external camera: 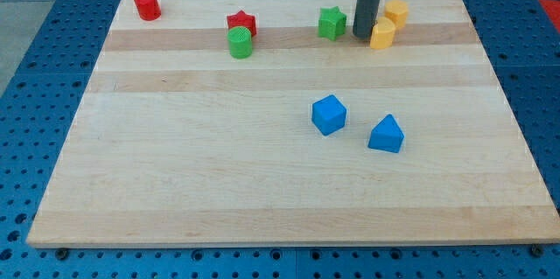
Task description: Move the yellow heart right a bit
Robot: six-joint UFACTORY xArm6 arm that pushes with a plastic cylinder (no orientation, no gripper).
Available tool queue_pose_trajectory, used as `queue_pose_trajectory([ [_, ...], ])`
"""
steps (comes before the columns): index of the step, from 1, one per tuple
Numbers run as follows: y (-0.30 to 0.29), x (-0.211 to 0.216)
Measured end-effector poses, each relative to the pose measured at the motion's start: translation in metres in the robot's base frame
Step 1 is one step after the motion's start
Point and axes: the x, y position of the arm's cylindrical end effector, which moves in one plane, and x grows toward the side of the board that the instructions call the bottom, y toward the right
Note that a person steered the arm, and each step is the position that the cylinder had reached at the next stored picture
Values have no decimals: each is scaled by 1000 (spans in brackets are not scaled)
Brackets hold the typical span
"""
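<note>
A yellow block, which looks like the heart, sits near the view's top right. A second yellow block sits just above and to its right; its shape is unclear. My tip rests on the board right at the left side of the lower yellow block, touching or nearly touching it. A green star lies just left of my tip.
A red star and a green cylinder sit together at top centre-left. A red cylinder is at top left. A blue cube and a blue triangular block lie mid-board. The wooden board ends in blue perforated table.
</note>
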Motion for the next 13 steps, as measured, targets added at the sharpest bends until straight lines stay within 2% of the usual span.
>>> queue_pose_trajectory([
  [2,12,5],
  [4,-5,8],
  [6,5,28],
  [13,25,28],
])
